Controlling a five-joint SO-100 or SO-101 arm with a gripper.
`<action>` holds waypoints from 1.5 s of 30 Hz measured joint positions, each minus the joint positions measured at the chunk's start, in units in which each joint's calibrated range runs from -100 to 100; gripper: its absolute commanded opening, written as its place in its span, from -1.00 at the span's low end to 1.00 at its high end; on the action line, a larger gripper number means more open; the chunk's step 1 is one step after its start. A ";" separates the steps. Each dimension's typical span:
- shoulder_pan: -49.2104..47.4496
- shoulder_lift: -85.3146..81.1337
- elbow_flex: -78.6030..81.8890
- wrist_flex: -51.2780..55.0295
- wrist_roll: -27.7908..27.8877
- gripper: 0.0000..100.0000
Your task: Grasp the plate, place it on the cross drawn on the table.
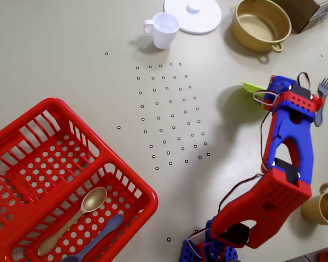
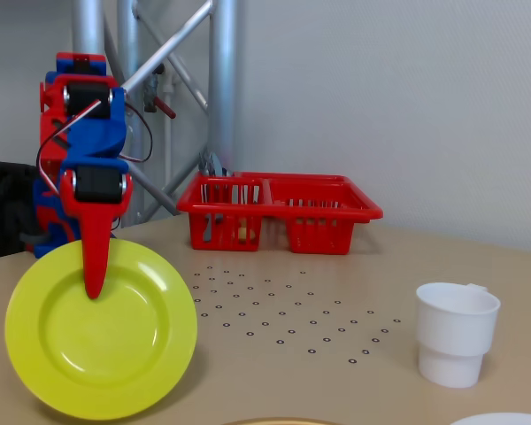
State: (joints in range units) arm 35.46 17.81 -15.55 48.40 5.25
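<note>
Overhead view: the pincer (image 1: pixel 261 90) sits right of the dot grid, below the tan pot (image 1: pixel 261 23), and the lime-green plate (image 1: pixel 250 85) shows only as a thin sliver poking out leftward from under the arm, edge-on to the camera. A grey fork (image 1: pixel 321 94) lies just right of the wrist on the counter (image 1: pixel 65 49).

Fixed view: the plate (image 2: pixel 101 329) hangs on edge, nearly upright, hollow face towards us, its lower rim right down near the counter. The pincer (image 2: pixel 95 282) is pinching the upper rim, one red finger (image 2: pixel 95 257) pointing down across the face. The white cup (image 2: pixel 456 333) stands well apart, right
</note>
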 measured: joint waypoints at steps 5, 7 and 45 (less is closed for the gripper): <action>-0.18 2.12 -0.90 -0.24 0.00 -1.00; 0.18 2.37 -1.45 -0.64 0.73 -1.00; 3.37 0.49 21.70 -16.43 11.09 -0.55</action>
State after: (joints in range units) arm 38.83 18.30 6.15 31.97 16.34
